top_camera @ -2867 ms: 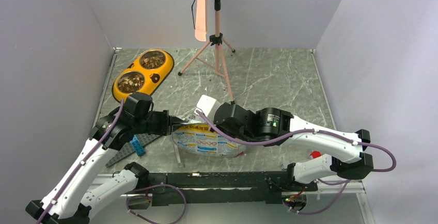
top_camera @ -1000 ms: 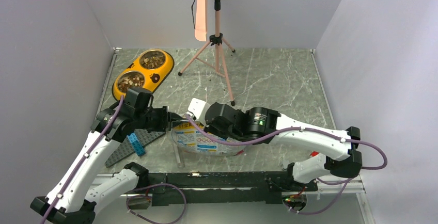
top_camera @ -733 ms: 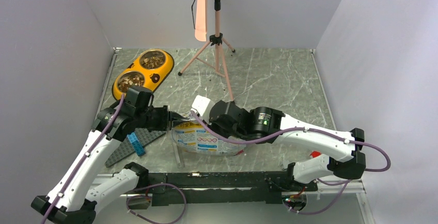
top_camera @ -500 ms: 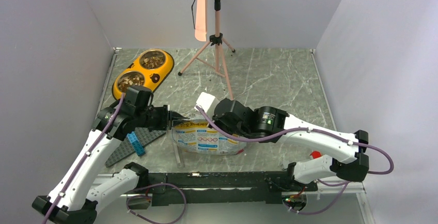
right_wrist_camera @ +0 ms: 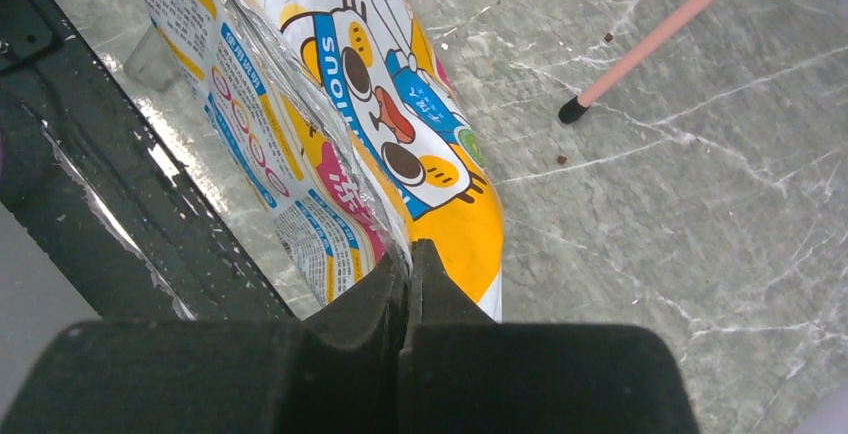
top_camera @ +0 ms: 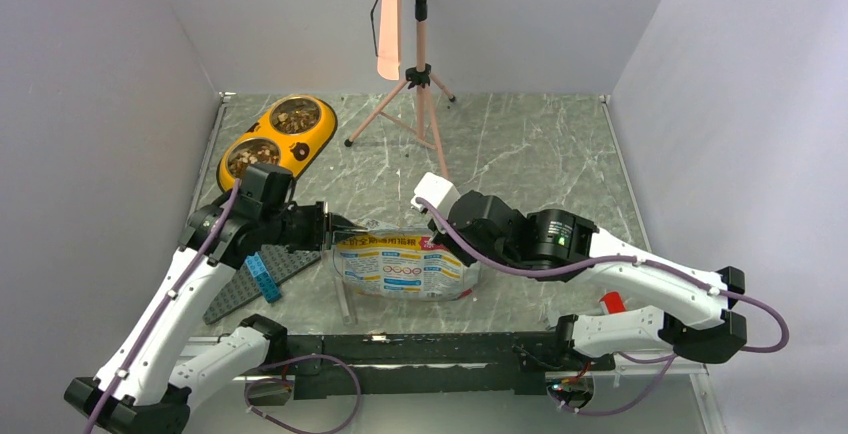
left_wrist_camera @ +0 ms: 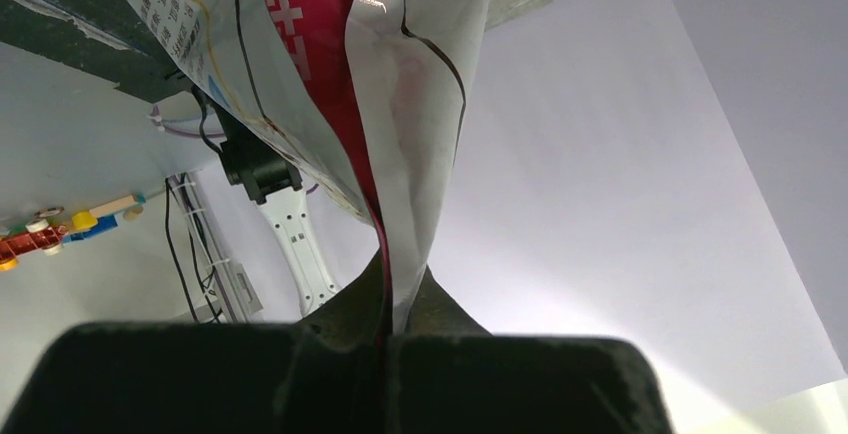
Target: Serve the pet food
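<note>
The cartoon-printed bag (top_camera: 400, 266) stands upright near the table's front, held between both grippers. My left gripper (top_camera: 338, 226) is shut on the bag's left edge; the left wrist view shows the foil (left_wrist_camera: 400, 84) pinched in it (left_wrist_camera: 395, 289). My right gripper (top_camera: 460, 252) is shut on the bag's right end, and the right wrist view shows the bag (right_wrist_camera: 340, 124) clamped in it (right_wrist_camera: 408, 254). Pet food fills both steel bowls (top_camera: 252, 159) (top_camera: 295, 115) of the yellow double dish (top_camera: 300, 150) at the far left. A few loose pellets (right_wrist_camera: 561, 159) lie on the table.
A pink tripod (top_camera: 422, 84) with a lamp stands at the back middle, one foot (right_wrist_camera: 572, 110) close to the bag. A grey baseplate (top_camera: 290, 266) with a blue brick (top_camera: 264, 279) lies under my left arm. A black rail (top_camera: 420, 349) runs along the near edge.
My right gripper has moved right with the bag's end, drawing the bag out longer and flatter. My left gripper has barely moved.
</note>
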`<move>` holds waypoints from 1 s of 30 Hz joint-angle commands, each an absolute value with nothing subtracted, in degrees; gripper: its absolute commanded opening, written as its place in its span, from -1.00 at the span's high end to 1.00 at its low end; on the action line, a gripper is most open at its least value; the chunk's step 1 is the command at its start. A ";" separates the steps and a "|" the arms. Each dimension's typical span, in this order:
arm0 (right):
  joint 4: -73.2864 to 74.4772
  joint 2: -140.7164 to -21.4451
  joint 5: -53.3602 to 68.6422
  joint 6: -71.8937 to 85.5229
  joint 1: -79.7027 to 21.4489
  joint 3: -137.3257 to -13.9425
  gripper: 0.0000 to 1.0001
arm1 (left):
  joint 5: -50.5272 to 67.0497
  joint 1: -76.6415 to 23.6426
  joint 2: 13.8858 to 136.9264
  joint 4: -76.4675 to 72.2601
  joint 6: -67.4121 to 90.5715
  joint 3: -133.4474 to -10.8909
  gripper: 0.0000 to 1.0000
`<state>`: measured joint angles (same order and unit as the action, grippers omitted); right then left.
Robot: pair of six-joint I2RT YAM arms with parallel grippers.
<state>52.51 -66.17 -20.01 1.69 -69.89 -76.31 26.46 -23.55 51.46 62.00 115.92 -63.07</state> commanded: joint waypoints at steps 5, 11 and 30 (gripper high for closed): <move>67.10 -58.02 -33.05 -1.04 -64.95 -75.41 1.00 | 19.62 -20.74 50.43 66.92 115.22 -67.03 1.00; 67.90 -55.46 -29.29 -2.15 -64.43 -74.24 1.00 | 17.34 -20.74 50.71 65.74 113.45 -67.73 1.00; 61.62 -57.97 -24.20 -4.55 -64.42 -77.26 1.00 | 9.29 -20.68 49.21 65.02 107.72 -69.70 1.00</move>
